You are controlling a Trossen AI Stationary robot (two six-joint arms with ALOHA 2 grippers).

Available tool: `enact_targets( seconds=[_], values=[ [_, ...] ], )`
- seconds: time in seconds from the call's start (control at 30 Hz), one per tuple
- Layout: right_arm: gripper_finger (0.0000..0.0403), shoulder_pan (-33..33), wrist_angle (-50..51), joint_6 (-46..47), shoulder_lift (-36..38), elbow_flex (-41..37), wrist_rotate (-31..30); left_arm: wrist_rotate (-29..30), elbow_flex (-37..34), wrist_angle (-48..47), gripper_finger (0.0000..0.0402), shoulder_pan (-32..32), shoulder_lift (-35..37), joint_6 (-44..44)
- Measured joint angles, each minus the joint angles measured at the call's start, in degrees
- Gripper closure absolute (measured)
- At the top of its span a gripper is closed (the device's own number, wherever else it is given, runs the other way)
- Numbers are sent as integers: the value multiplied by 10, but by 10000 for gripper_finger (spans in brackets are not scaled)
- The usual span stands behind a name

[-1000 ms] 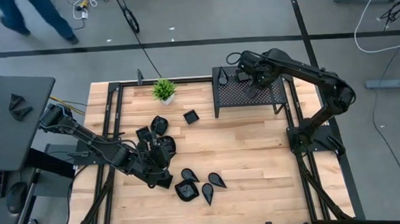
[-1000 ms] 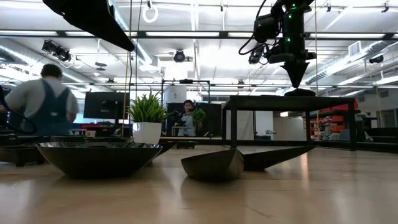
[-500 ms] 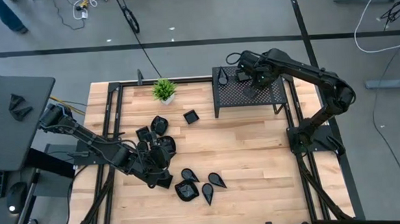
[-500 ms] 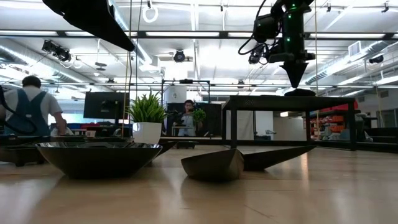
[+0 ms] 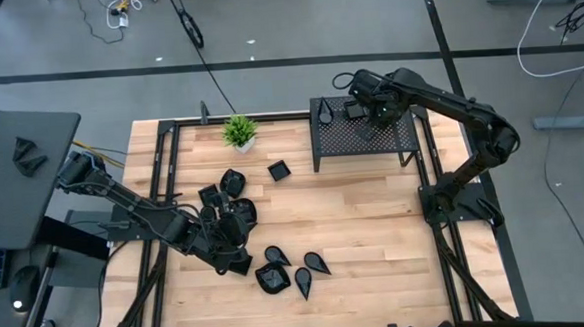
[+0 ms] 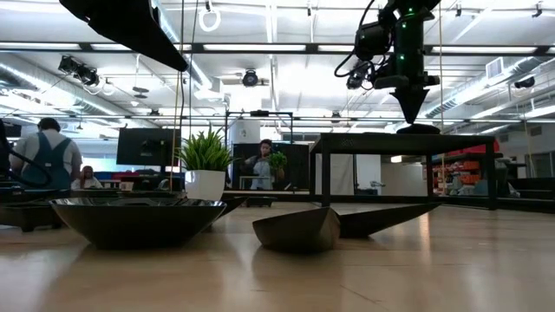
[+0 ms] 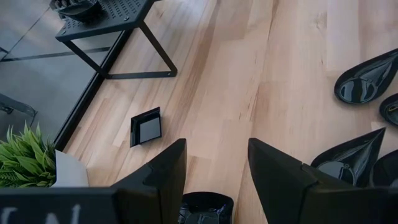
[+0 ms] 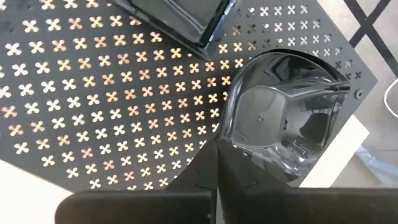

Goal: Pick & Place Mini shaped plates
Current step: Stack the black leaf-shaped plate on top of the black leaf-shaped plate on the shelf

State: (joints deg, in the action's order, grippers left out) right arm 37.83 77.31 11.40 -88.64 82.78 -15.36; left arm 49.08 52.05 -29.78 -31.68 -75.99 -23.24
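While the right gripper (image 5: 366, 111) hangs over the black perforated rack (image 5: 346, 134), its fingers are pressed together on the rim of a rounded mini plate (image 8: 283, 124). The left gripper (image 7: 214, 165) hovers with fingers parted over the cluster of plates (image 5: 267, 265) on the table (image 5: 365, 220), seemingly holding nothing.

Glossy black plates (image 5: 274, 277), black cross-perforated rack (image 8: 93, 93), pale wood table (image 5: 365, 220), apparently white-potted green plant (image 5: 239, 132)

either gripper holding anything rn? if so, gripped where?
Right gripper, over the black rack, is shut on the rim of a rounded glossy black dish. Left gripper is open above the table, holding nothing.
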Motion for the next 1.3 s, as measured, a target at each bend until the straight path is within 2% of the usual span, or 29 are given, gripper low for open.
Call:
enact_targets(
  seconds=[0.13,0.3,0.87,1.3],
  values=[
    [399,-9,2,-12,18,0,13,0,0,0,225,0,0,0],
    [399,-8,4,-15,22,0,100,4,0,0,225,0,0,0],
    [399,24,1,-19,-6,0,65,4,0,4,225,0,0,0],
    [399,48,-5,-29,-6,0,68,4,0,4,225,0,0,0]
  ],
)
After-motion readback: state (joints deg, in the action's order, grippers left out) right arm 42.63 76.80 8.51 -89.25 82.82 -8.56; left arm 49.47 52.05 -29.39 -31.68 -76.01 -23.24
